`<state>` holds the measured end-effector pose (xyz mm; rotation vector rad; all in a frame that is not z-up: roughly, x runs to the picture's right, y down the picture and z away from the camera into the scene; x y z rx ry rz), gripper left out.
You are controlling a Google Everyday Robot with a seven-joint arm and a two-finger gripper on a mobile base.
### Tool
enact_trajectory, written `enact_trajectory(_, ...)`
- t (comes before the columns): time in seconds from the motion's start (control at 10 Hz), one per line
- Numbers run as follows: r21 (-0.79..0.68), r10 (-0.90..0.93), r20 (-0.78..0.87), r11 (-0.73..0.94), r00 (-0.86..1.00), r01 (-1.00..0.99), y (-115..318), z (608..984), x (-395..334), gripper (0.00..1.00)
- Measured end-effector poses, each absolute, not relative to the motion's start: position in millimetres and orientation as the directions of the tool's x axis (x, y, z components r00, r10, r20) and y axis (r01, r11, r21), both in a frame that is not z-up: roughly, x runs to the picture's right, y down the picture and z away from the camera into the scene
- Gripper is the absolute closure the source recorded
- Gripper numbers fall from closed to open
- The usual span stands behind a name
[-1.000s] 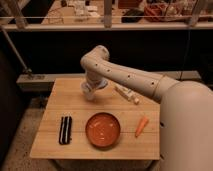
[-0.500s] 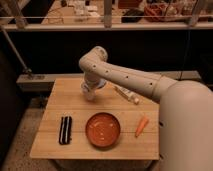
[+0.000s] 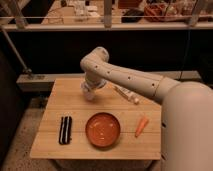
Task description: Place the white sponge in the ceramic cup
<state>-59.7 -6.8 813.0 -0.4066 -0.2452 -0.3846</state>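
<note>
My gripper hangs at the end of the white arm, well above the back left part of the wooden table. It is shut. Whether anything is held in it cannot be made out. The white sponge is hidden in this view. The ceramic cup is hidden too, and the arm and gripper cover the spot beneath them.
An orange plate sits at the front middle of the table. A black ridged object lies to its left and a carrot to its right. A long thin white stick lies at the back, right of the gripper. A dark railing runs behind the table.
The arm's end has shifted only slightly over the back left of the table. Nothing else on the table has moved.
</note>
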Motion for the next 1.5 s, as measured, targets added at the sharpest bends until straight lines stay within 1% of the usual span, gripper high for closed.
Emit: enact_trajectory(1.5,-0.278,-0.352,0.349,0.847,0.869,0.454,-8.9,813.5,-66.2,0.94)
